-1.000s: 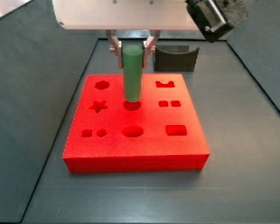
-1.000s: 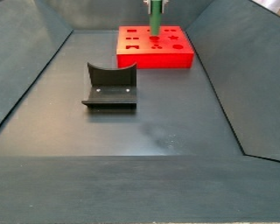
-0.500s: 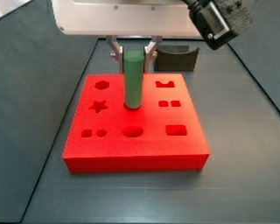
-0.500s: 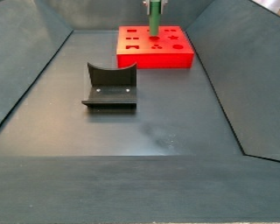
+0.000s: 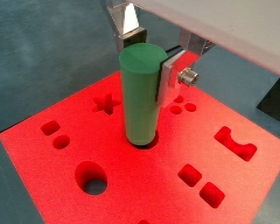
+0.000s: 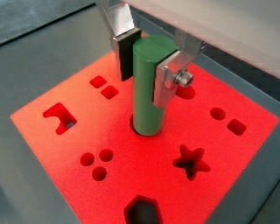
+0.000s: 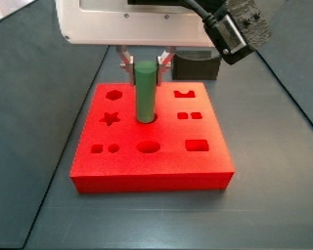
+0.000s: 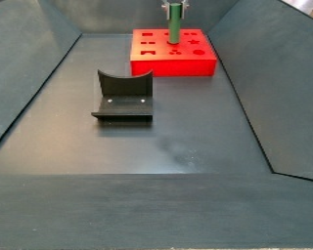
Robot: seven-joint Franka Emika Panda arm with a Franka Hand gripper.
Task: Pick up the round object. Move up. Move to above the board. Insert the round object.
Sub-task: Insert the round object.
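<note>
The round object, a slim green peg (image 7: 145, 93), stands upright with its lower end at the rim of the round hole at the middle of the red board (image 7: 133, 168). My gripper (image 7: 146, 61) is straight above the board, shut on the peg's top end. In both wrist views the silver fingers (image 5: 170, 80) (image 6: 166, 83) press the peg (image 5: 140, 96) (image 6: 150, 87) from two sides, and the board (image 5: 143, 184) (image 6: 149, 171) fills the picture below. The far side view shows the peg (image 8: 174, 24) upright on the board (image 8: 192, 61) under the gripper (image 8: 174, 8).
The dark fixture (image 8: 122, 96) stands on the grey floor apart from the board; it also shows just behind the board (image 7: 196, 66). Sloping dark walls (image 8: 35, 88) enclose the floor. The board's other cut-outs, such as the star (image 7: 110, 119), are empty.
My gripper has moved down with the peg, and the peg's lower end has come down to the rim of the board's middle round hole.
</note>
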